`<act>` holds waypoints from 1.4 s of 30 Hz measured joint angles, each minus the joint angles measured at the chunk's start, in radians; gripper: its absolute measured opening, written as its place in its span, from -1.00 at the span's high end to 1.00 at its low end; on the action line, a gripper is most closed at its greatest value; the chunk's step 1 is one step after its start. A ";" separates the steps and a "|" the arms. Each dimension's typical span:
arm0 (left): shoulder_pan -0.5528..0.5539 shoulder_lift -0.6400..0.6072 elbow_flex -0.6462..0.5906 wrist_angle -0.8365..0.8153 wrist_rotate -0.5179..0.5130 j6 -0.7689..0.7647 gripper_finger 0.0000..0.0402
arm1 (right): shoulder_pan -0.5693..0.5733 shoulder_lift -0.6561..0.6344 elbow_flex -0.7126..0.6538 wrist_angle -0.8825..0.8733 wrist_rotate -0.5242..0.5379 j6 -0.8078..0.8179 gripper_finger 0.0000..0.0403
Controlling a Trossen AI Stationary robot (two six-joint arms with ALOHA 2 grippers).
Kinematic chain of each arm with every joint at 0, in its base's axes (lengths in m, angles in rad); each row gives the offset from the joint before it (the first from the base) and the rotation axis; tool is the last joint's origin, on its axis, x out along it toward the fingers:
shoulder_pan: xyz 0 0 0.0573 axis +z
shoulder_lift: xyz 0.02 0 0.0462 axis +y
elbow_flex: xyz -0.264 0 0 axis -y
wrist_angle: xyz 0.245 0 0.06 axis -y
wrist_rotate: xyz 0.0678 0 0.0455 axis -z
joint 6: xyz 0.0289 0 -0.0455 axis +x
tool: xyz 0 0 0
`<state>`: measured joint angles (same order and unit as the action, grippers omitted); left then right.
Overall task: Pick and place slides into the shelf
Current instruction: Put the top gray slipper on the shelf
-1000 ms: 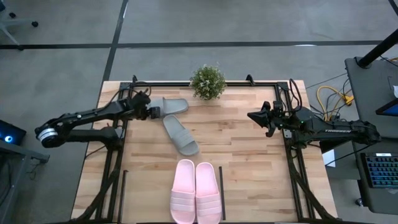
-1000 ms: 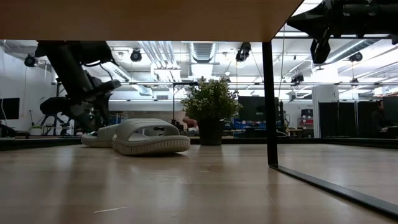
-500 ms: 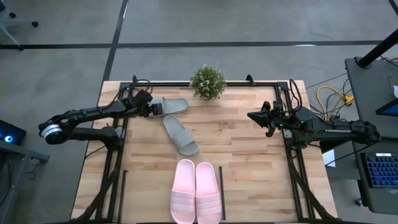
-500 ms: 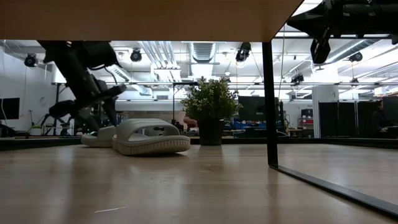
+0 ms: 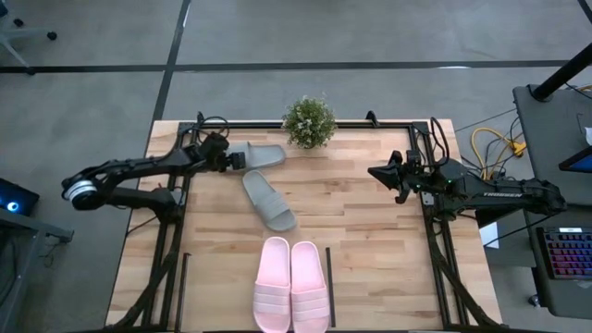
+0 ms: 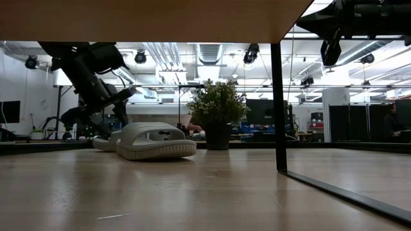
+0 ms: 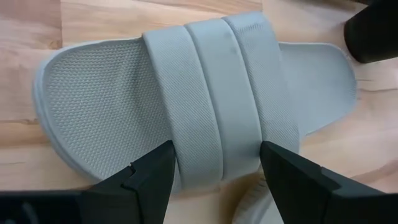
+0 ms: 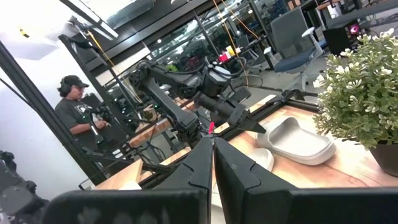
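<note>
At the desk's far left: left claw (image 5: 237, 160) sits over one grey-green slide (image 5: 254, 156); fingers spread wide, one finger (image 7: 146, 180) each side of the slide's strap (image 7: 221, 93); slide lies flat on the wood, nothing gripped
Same slide, low view: its end shows just behind the nearer grey-green slide (image 6: 156, 141); left claw (image 6: 106, 125) down beside it
Second grey-green slide: (image 5: 268, 200) lies at a slant toward mid-desk; its near end just beside the first one; cannot tell if they touch
Pink pair: pink slides (image 5: 292, 285) side by side at the desk's near edge, toes pointing away from the plant; well apart from both claws
Shelf: thin black upright bars (image 5: 330, 299) stand on either side of the pink pair; one bar (image 6: 277, 106) shows in the low view, right of the grey-green slides
Right claw: (image 5: 373, 172) pinched fully closed, holding nothing; hangs above the desk's right side, well apart from all slides; its fingers (image 8: 214, 165) press together in its own wrist view
Plant: small potted plant (image 5: 308, 121) at the far edge, middle; just beside the first grey-green slide
Desk: light wood desk (image 5: 370, 240)
Room: a person (image 8: 78, 115) stands beyond the desk, seen in the right wrist view
</note>
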<state>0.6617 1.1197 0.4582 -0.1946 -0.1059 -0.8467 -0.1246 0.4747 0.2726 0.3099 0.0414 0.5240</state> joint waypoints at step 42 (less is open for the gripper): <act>0.000 -0.075 -0.278 0.558 0.070 -0.086 0.96 | 0.000 0.000 0.000 -0.009 0.003 0.000 0.96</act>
<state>0.6617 1.0445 0.1802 0.3637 -0.0361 -0.9325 -0.1244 0.4746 0.2726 0.3006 0.0448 0.5240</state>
